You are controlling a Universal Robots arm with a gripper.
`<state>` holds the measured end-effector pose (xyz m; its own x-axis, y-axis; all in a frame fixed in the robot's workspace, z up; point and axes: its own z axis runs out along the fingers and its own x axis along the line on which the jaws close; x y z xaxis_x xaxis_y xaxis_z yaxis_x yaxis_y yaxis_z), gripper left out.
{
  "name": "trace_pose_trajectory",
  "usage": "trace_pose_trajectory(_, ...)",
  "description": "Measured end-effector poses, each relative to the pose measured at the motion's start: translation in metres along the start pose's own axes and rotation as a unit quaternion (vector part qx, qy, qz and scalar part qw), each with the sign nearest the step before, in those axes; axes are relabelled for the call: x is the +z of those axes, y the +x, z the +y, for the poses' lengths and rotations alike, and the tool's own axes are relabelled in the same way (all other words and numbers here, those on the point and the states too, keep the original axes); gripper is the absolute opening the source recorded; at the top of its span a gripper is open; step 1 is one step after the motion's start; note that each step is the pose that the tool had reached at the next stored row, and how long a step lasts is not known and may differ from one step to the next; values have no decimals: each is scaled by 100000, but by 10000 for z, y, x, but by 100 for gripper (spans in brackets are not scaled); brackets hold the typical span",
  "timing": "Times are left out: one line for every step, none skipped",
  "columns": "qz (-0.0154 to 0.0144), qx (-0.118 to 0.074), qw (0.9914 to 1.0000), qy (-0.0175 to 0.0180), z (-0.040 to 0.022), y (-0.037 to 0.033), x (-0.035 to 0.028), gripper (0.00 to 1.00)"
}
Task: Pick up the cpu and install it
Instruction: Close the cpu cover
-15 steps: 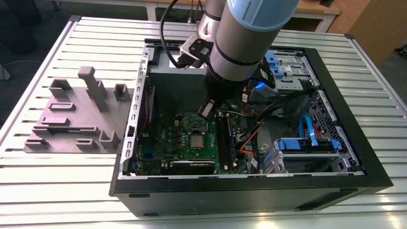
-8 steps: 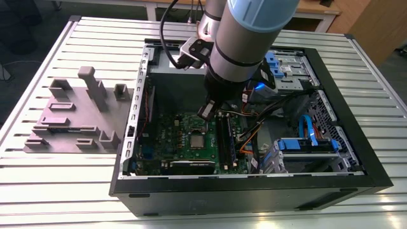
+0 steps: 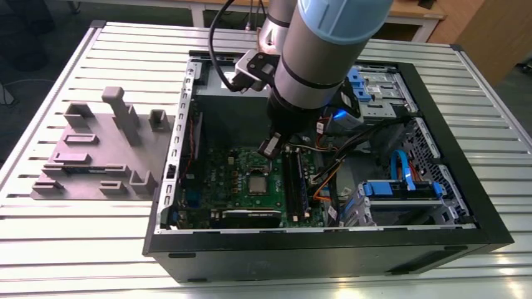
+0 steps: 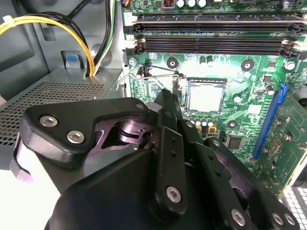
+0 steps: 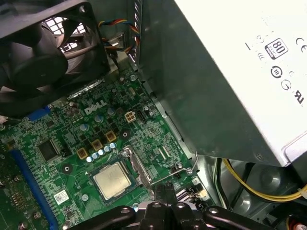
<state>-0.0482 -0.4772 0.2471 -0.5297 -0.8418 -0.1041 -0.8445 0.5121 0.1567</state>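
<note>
Scene: open computer case (image 3: pixel 465 230) lying on a slatted table (image 3: pixel 75 249), motherboard (image 3: pixel 241 187) facing up; grey-purple fixture block (image 3: pixel 91 162) outside the case at the exterior view's 9 o'clock.

Cpu location: cpu (image 5: pixel 112 180) sits flat inside the socket frame on the motherboard, silver top showing; also seen in the exterior view (image 3: pixel 256 184) and the second wrist view (image 4: pixel 205 97). It looks seated, so placement appears done; the retention lever (image 5: pixel 184 171) stands loose beside the socket, not latched.

End effector: end effector (image 3: pixel 272 146) hangs above the board, near the socket, at roughly 12 o'clock from the cpu in the exterior view. Nothing visible in its grip. Opening width: none, the gripper is fully shut.

Handling (judgement): light, rigid, thin; smooth metal lid likely slippery; underside contacts and socket pins fragile. Hold by two opposite edges of the rim, keep level, no sideways drag or downward force.
</note>
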Motion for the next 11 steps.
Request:
trace_pose_trajectory(4,3,100000,2,-1,2,0,10)
trace_pose_trajectory(9,2,100000,5,-2,3,-1,10)
trace_pose_trajectory(13,-2,100000,5,-4,6,-1,10)
trace_pose_trajectory(17,-4,100000,8,-6,10,-2,10)
trace_pose_trajectory(18,-6,100000,8,-8,13,-3,10)
trace_pose_trajectory(16,-6,100000,7,-9,16,-3,10)
trace_pose_trajectory(17,-6,100000,7,-11,19,-3,10)
trace_pose_trajectory(18,-9,100000,9,-13,21,-4,10)
trace_pose_trajectory(20,-13,100000,7,-14,24,-4,10)
trace_pose_trajectory(19,-12,100000,9,-16,26,-5,10)
trace_pose_trajectory(22,-13,100000,12,-17,28,-5,10)
